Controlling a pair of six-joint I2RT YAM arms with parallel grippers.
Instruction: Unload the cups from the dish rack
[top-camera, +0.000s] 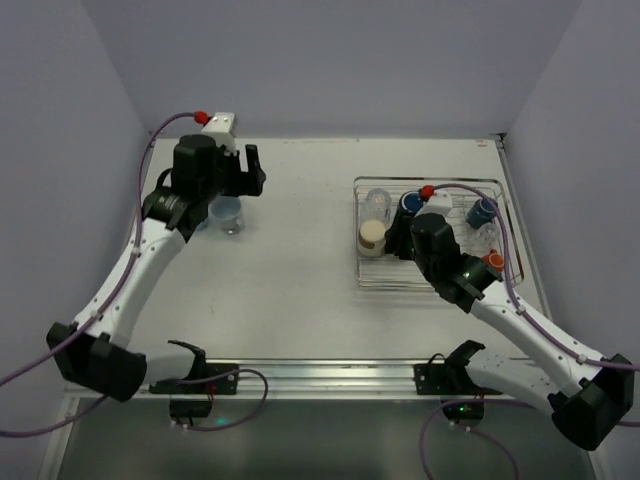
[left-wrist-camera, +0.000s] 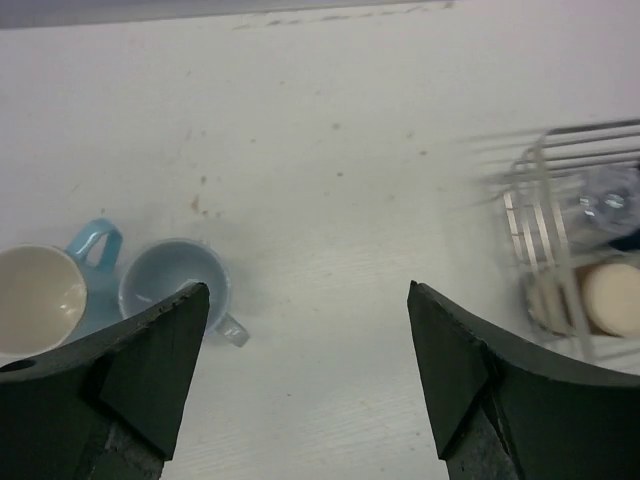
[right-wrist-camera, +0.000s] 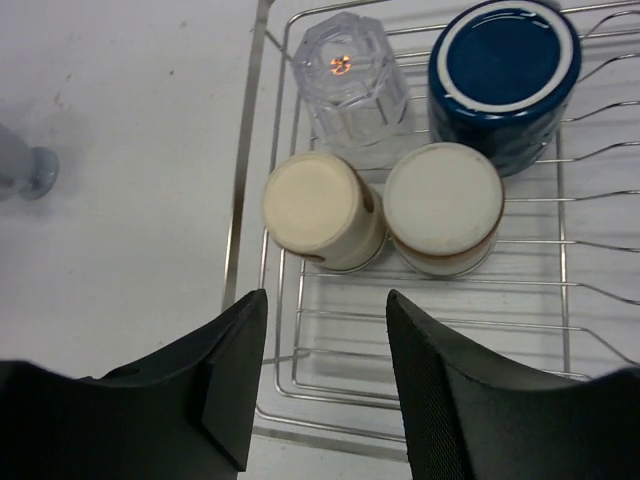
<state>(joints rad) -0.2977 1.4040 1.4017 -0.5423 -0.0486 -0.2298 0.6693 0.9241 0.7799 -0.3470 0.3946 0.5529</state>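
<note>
Hovering at the upper left of the top view, the left gripper (top-camera: 250, 168) has its fingers spread wide with nothing between them. Right under it on the table (top-camera: 300, 250) sit a cream-lined blue mug (left-wrist-camera: 40, 295) and a pale blue mug (left-wrist-camera: 165, 285), side by side and upright. Over on the right, the dish rack (top-camera: 430, 181) holds upside-down cups: a clear tumbler (right-wrist-camera: 350, 75), a navy cup (right-wrist-camera: 505, 70) and two cream cups (right-wrist-camera: 320, 210) nearer the bottom of the wrist view. The right gripper (right-wrist-camera: 325, 300) hangs over them, fingers apart, gripping nothing.
</note>
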